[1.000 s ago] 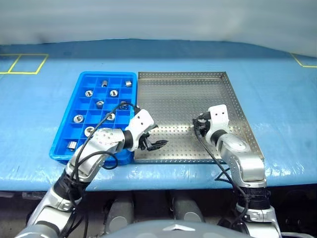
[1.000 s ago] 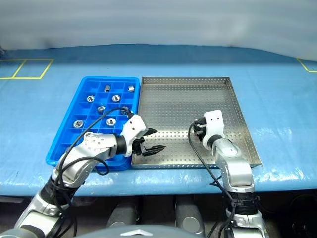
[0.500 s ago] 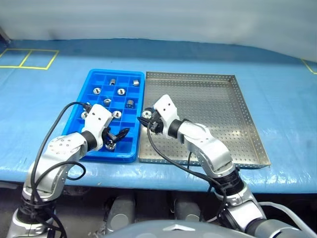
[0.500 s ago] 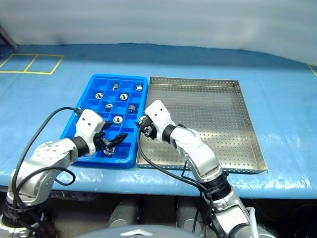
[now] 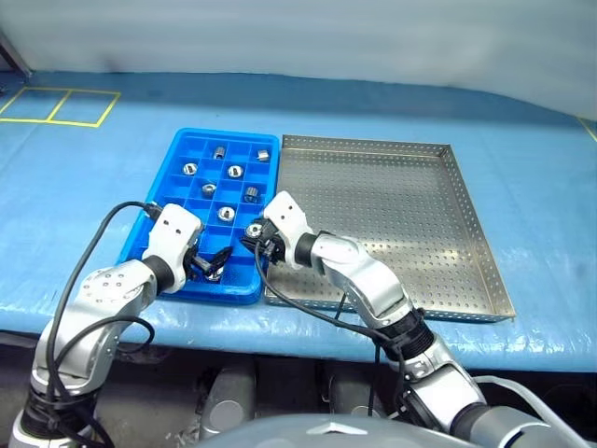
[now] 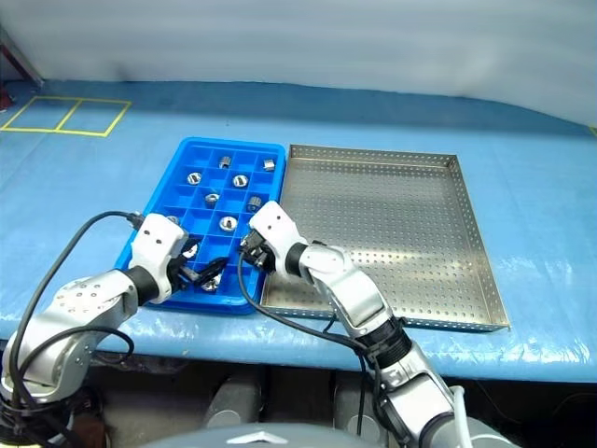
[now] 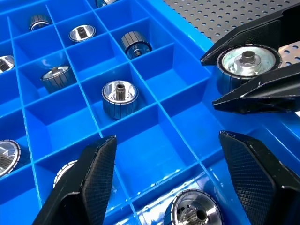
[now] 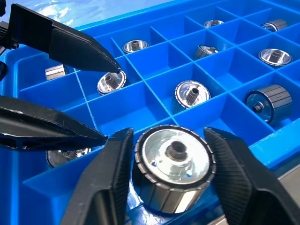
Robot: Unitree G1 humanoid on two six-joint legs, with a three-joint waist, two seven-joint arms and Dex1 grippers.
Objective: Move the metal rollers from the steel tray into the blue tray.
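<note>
One metal roller (image 8: 174,171) is held between the fingers of the right gripper (image 5: 254,233) over the near edge of the blue tray (image 5: 159,226), where several rollers already lie in compartments; the steel tray (image 5: 392,224) looks emptied. It is judged solid, rigid and slick, best pinched across its ribbed sides. The left gripper (image 7: 176,180) stands open above a compartment nearby.

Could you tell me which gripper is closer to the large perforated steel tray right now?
The right. The right gripper hangs above the blue plastic compartment tray just beside the perforated steel tray, with a shiny metal roller between its fingers. The left gripper sits farther away, above that blue tray's near end.
</note>
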